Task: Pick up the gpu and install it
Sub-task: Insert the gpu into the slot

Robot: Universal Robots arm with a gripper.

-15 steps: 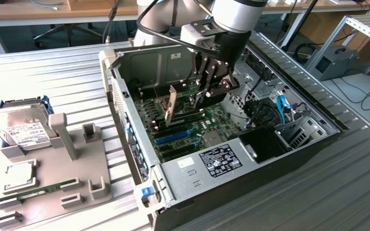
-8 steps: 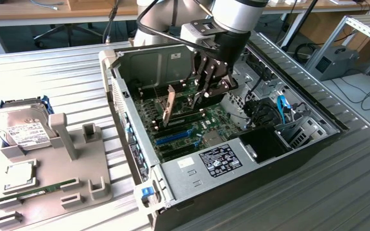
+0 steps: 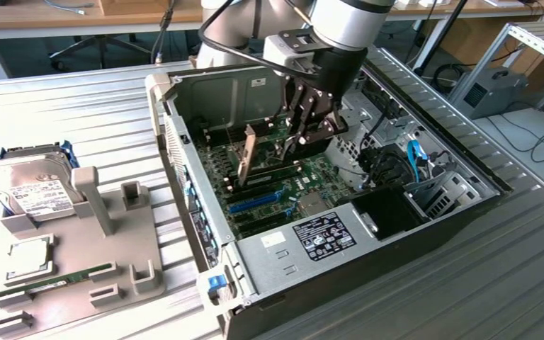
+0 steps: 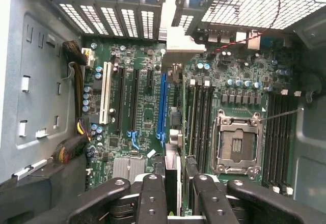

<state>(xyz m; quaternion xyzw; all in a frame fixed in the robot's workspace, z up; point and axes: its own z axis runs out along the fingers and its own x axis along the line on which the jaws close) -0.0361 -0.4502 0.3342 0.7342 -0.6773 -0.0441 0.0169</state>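
Observation:
The gpu (image 3: 246,159) stands on edge inside the open computer case (image 3: 253,265), above the motherboard's expansion slots. My gripper (image 3: 305,145) reaches down into the case and is shut on the card's end that lies away from the rear panel. In the wrist view the gpu (image 4: 173,163) runs edge-on from between my fingers (image 4: 152,196) to its white bracket (image 4: 178,38) at the rear slot openings. It lies just beside the long blue slot (image 4: 163,107). Whether the card sits in a slot I cannot tell.
On the exterior view's left, a grey holder (image 3: 111,234) carries a silver hard drive (image 3: 31,188), a CPU (image 3: 28,256) and a green RAM stick (image 3: 54,280). Inside the case are the CPU socket (image 4: 237,142), RAM slots, cables (image 4: 76,56) and a blue cable (image 3: 414,152).

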